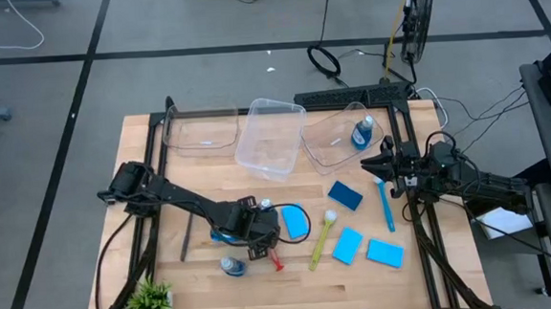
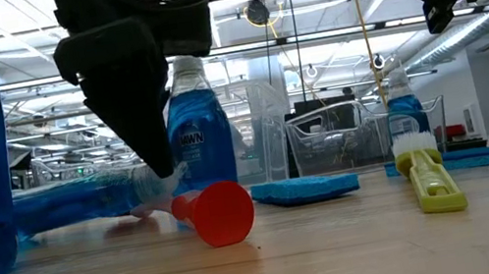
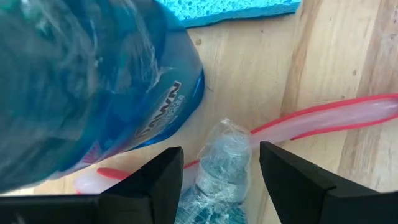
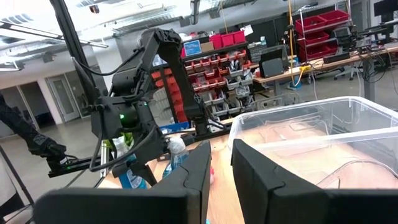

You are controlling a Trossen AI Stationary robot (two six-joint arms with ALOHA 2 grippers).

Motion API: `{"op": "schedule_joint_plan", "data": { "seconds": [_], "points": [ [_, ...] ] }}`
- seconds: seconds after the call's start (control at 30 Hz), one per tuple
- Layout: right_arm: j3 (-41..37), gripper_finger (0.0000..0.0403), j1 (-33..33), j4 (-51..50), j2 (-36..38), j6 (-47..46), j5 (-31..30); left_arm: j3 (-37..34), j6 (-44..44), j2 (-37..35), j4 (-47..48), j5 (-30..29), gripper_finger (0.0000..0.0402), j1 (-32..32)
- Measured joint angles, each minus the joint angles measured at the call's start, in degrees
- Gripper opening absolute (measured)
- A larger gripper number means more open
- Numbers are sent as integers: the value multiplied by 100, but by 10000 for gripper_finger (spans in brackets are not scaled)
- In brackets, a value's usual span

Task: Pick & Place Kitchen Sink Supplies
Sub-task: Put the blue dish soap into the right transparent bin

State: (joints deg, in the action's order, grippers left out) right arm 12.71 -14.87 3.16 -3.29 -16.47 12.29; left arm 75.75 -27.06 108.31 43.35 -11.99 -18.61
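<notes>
Wooden table: left gripper fingers part-open astride a lying bottle's cap, seemingly not gripping.

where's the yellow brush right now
In the high view the yellow brush lies flat on the table near the front centre, between the red brush on its left and a blue sponge on its right.

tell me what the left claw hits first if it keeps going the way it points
Most likely the lying bottle, framed between the open left claw fingers, with the red brush handle just beyond it; depth is hard to judge.
</notes>
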Motion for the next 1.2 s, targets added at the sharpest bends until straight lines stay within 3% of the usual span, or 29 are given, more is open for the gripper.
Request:
{"op": "schedule_joint_plan", "data": {
  "seconds": [0.87,1.2],
  "points": [
    [0,55,0,-2,0,0,-14,-503,87,7,-450,276,211,101],
    [0,55,0,-2,0,-1,-20,-503,129,-6,-422,343,134,96]
  ]
}}
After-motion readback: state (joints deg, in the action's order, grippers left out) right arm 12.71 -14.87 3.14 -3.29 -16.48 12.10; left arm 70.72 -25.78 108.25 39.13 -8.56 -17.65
